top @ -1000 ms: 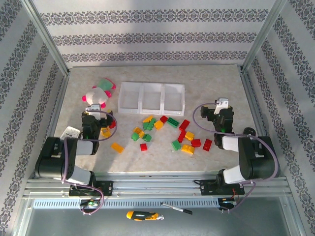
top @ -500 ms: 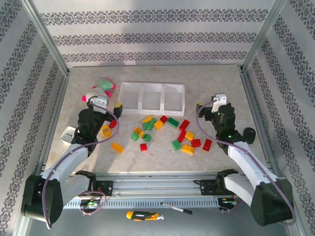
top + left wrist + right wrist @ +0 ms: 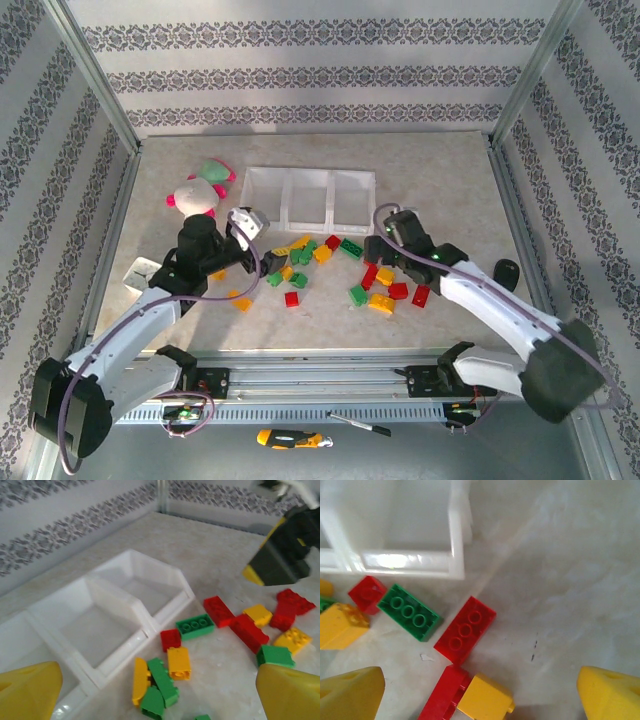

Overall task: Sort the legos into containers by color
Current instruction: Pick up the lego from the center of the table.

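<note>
- On the desk (image 3: 440,180), just in front of the containers (image 3: 286,200), the legos (image 3: 322,253) lie scattered in red, green and yellow-orange; none is in a bin, and all three bins look empty.
- The sort has yet to begin, by my reading: both arms are on the approach for a first pick.
- The left gripper (image 3: 262,258) is released, fingers spread wide and holding nothing. Its arm reaches forward from the near-left base and angles inward over the left end of the heap. Its wrist view looks across a clump of green and yellow bricks (image 3: 160,680) toward the bins (image 3: 145,630).
- The right gripper (image 3: 382,243) is likewise released and empty. Its arm stretches from the near-right base, bent inward, with the wrist near the right corner of the bins (image 3: 457,540).
- Below the right gripper (image 3: 480,695) lies a long red brick (image 3: 465,630) on a slant. A green brick (image 3: 409,612) sits just beside it, and a second red and a yellow one touch each other near its lower end.
- The next move likely calls for lowering onto one brick, turning the wrist so the fingers straddle its narrow sides, and closing without nudging the neighbours.
- A plush toy (image 3: 200,190) lies left of the bins, apart from the work.
</note>
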Available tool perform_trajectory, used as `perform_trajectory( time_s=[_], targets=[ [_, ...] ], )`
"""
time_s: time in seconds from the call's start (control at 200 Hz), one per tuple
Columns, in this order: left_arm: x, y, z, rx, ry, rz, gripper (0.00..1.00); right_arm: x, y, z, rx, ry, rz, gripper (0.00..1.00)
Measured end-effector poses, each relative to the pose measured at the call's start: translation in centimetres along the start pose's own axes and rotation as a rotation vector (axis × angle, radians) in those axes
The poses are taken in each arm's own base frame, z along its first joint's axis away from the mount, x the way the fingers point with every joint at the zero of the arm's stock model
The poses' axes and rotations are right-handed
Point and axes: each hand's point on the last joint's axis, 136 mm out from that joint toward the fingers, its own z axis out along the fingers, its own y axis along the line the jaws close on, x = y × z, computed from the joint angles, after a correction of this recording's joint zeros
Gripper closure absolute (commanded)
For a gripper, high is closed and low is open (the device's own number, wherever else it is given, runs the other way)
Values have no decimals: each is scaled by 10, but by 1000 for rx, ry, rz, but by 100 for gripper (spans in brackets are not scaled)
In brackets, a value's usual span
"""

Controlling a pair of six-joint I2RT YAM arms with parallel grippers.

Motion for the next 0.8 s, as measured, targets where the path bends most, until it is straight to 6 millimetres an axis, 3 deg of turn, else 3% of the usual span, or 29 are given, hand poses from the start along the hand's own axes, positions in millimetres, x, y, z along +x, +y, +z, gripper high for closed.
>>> perform_trajectory(
  time_s=[0.15, 0.375, 0.799],
  targets=[
    [20, -6, 9, 47, 66, 13, 1, 15, -2, 28, 47, 83, 105, 3],
    [25, -9, 9, 63, 78, 58, 1, 17, -9, 62, 103, 165, 240, 15],
    [43, -16, 13, 86, 109, 66, 1, 24, -3, 94, 138, 232, 259, 29]
  ],
)
